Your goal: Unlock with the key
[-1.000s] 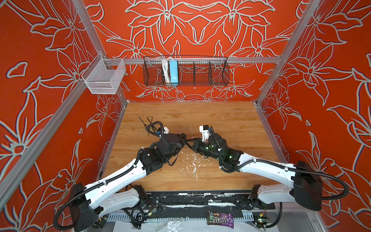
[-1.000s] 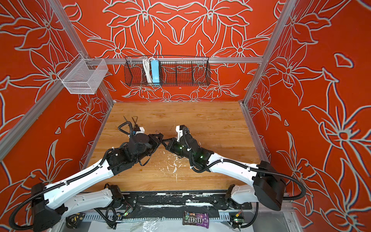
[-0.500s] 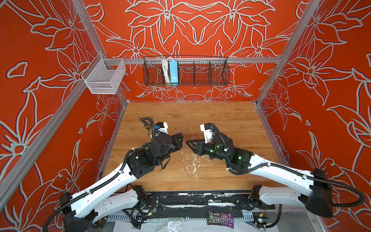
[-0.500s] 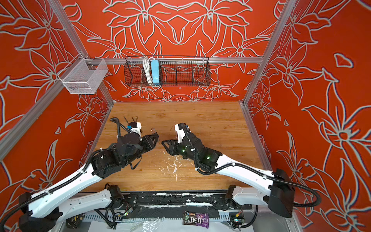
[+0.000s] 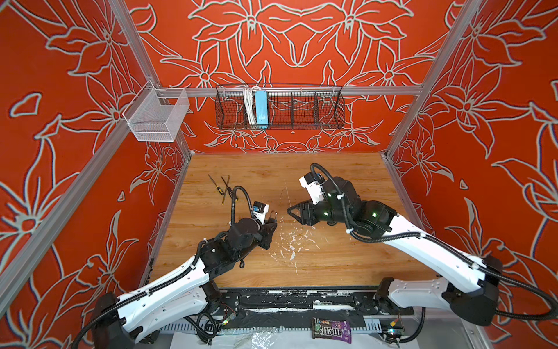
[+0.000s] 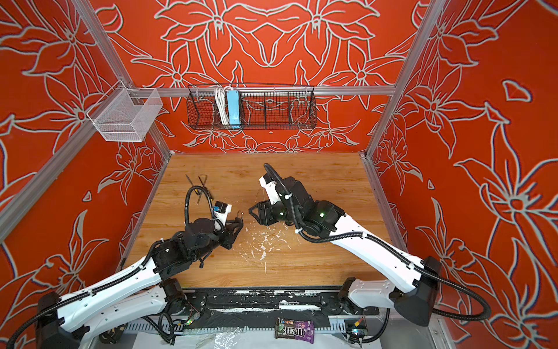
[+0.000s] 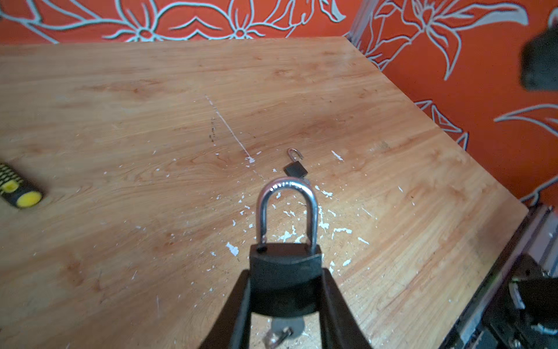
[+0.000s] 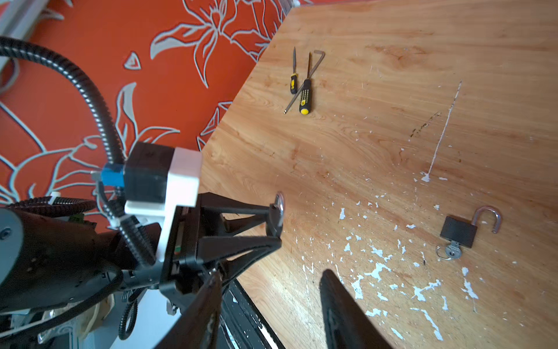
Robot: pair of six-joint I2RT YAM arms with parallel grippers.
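Left pincer (image 7: 285, 273) clamped; right pincer (image 8: 271, 275) jaws apart; tips facing.

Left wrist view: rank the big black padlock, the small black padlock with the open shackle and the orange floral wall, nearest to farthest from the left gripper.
1. The big black padlock: clamped in the left gripper, silver shackle pointing ahead.
2. The small black padlock: lying on the wooden table ahead.
3. The orange floral wall: beyond the table's far edge.
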